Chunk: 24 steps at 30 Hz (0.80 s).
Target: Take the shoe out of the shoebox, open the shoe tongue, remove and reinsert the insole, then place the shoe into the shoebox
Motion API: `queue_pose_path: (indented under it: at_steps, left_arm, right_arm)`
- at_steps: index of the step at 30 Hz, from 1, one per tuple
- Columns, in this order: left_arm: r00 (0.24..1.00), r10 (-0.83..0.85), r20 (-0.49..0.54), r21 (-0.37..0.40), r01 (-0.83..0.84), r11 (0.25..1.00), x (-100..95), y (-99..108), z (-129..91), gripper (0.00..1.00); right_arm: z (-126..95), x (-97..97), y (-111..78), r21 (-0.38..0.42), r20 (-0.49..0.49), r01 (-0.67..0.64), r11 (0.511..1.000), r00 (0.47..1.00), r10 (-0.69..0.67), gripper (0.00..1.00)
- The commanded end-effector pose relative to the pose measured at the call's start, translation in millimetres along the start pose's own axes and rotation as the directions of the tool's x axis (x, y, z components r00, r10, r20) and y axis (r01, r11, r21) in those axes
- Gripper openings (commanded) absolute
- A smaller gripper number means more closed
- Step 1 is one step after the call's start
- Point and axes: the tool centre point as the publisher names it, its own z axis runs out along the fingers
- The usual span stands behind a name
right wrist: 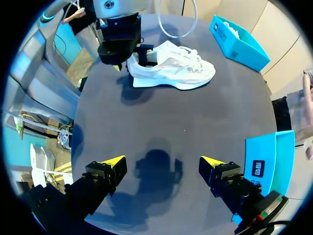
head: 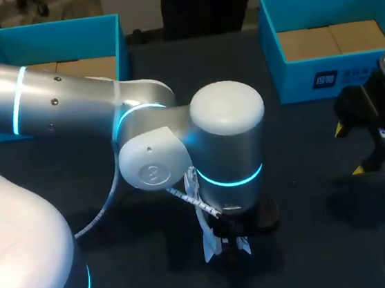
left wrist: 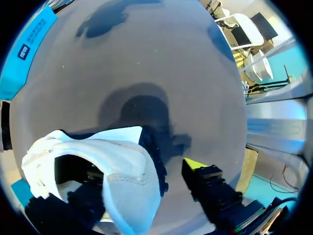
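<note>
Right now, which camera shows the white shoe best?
The right wrist view: the whole shoe lies side-on on the table. The left wrist view shows only its heel opening, close up. In the head view the left arm hides nearly all of it.

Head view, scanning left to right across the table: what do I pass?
Left blue shoebox → white shoe → right blue shoebox
</note>
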Motion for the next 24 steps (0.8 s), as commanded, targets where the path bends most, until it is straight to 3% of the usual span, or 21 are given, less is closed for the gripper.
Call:
queue_pose_path:
  at_steps: [1, 13, 20, 24]
  left_arm:
    - [1.0, -0.01, 0.01, -0.012, 0.01, 1.0, 2.6, -4.6, 2.9, 0.0]
    - [1.0, -0.014, 0.018, 0.007, 0.014, 1.0, 3.3, 4.0, -12.0, 0.0]
    - [1.0, 0.019, 0.015, 0.048, -0.019, 0.999, -4.9, 15.9, -44.4, 0.0]
    - [1.0, 0.003, 0.018, 0.061, -0.004, 0.998, -21.5, 30.1, -82.6, 0.0]
  right_arm:
    - [0.7, 0.5, -0.1, 0.001, 0.001, 0.001, 1.0, 1.0, -0.001, 1.0]
    - [0.7, 0.5, -0.1, 0.001, 0.001, 0.001, 1.0, 1.0, -0.001, 1.0]
    - [0.7, 0.5, -0.1, 0.001, 0.001, 0.001, 1.0, 1.0, -0.001, 1.0]
    - [0.7, 0.5, -0.1, 0.001, 0.001, 0.001, 1.0, 1.0, -0.001, 1.0]
